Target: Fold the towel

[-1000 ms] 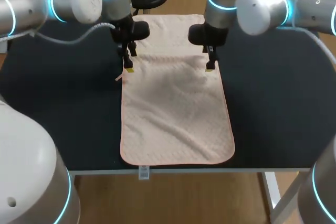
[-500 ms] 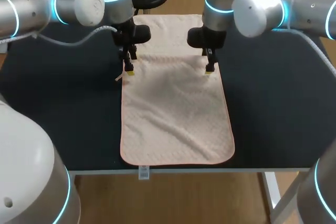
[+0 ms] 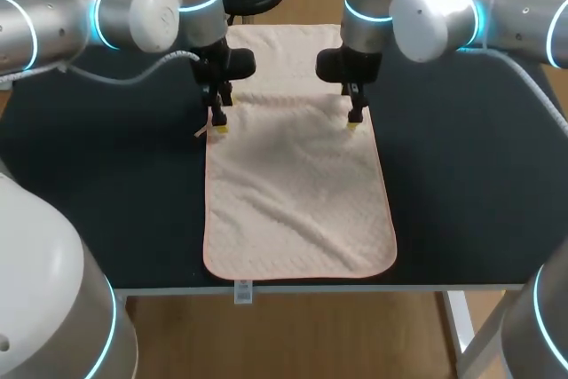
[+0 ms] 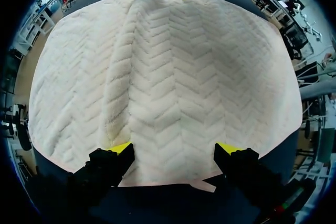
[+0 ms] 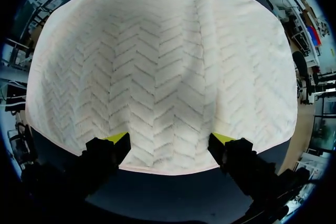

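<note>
A cream towel (image 3: pixel 297 193) with a herringbone weave and pink trim lies flat, running lengthwise from the table's far edge to its near edge. My left gripper (image 3: pixel 218 123) hangs over the towel's left edge, about a third of the way from the far end, fingers open. My right gripper (image 3: pixel 354 118) stands open over the right edge, level with it. In the left wrist view the towel (image 4: pixel 173 77) fills the space ahead of my open left gripper (image 4: pixel 175 148), with a raised wrinkle (image 4: pixel 123 77) running ahead. My open right gripper (image 5: pixel 170 139) has both fingertips over the towel, just inside its edge.
The dark table (image 3: pixel 106 201) has bare surface on both sides of the towel. A small white label (image 3: pixel 242 290) hangs at the towel's near edge, over the table's front. A short tab (image 3: pixel 201 131) sticks out from the left edge by my left gripper.
Both grippers have dropped a little toward the towel's side edges. The towel has not moved.
</note>
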Controlling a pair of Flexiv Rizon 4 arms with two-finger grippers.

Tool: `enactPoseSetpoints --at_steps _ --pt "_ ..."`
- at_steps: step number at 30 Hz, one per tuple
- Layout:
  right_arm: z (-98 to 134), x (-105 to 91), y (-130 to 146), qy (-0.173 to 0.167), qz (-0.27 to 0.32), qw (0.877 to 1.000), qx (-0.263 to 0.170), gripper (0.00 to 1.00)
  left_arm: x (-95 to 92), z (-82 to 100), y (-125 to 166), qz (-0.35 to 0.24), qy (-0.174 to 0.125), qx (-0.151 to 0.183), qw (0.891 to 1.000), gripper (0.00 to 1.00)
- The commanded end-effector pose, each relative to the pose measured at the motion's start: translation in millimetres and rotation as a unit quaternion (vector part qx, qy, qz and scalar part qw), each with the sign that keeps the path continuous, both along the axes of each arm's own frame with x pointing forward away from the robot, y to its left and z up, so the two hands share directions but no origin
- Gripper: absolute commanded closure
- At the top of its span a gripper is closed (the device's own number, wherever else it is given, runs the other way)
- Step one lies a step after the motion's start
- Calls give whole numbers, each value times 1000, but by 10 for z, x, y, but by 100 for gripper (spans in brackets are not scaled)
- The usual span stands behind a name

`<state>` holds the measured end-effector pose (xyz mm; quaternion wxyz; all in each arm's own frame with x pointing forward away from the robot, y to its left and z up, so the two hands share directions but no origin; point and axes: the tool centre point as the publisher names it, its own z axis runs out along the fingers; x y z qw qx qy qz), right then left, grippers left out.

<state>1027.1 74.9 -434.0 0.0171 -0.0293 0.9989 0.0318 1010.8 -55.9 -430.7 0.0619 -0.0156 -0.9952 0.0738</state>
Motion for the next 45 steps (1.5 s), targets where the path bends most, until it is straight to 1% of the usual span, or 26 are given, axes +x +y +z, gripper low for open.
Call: enactPoseSetpoints --at_steps 1,6,8,12,13,14,15,16,17,18,19,20,21,22,23,31,35,41,45 --pt "-59 33 9 9 2 1000 2 0 37 -60 -33 3 3 9 1000 0" --pt "-97 22 5 17 4 1000 2 0 44 -81 -36 14 -3 19 1000 0" --pt "-116 25 0 19 4 1000 2 0 47 -84 -39 27 -8 30 999 0" --pt "-126 29 0 21 3 1000 0 0 37 -91 -42 25 -10 29 999 0" --pt "-127 30 1 21 2 1000 0 15 34 -92 -40 26 -11 29 999 0" --pt "-126 32 4 21 1 1000 0 52 30 -94 -38 25 -13 28 999 0" --pt "-126 31 5 21 -1 1000 0 64 26 -95 -35 25 -14 28 999 0" --pt "-126 31 6 21 -2 1000 0 74 23 -100 -34 25 -14 28 999 0" --pt "-125 31 6 21 -3 1000 0 78 20 -105 -32 25 -14 27 999 9" --pt "-124 31 7 21 -3 1000 0 87 18 -108 -31 25 -15 27 999 45" --pt "-124 30 7 21 -4 1000 0 92 17 -110 -31 26 -15 27 999 84" --pt "-119 28 7 21 -4 1000 0 96 15 -114 -29 26 -15 26 999 100" --pt "-116 27 7 21 -5 1000 0 98 15 -115 -28 26 -16 26 999 100" --pt "-114 27 7 21 -5 1000 0 98 15 -116 -28 27 -17 26 999 100" --pt "-112 28 5 21 -5 1000 0 100 14 -116 -28 27 -18 25 999 100" --pt "-93 24 -1 18 -7 1000 2 100 18 -113 -22 25 -20 19 999 100" --pt "-70 8 -1 16 -8 1000 5 100 22 -76 -14 24 -23 15 999 100" --pt "18 -22 -14 8 -13 1000 13 100 45 34 15 29 -31 10 999 100" --pt "175 -41 -25 -4 -14 1000 16 100 60 230 44 35 -53 12 998 100"
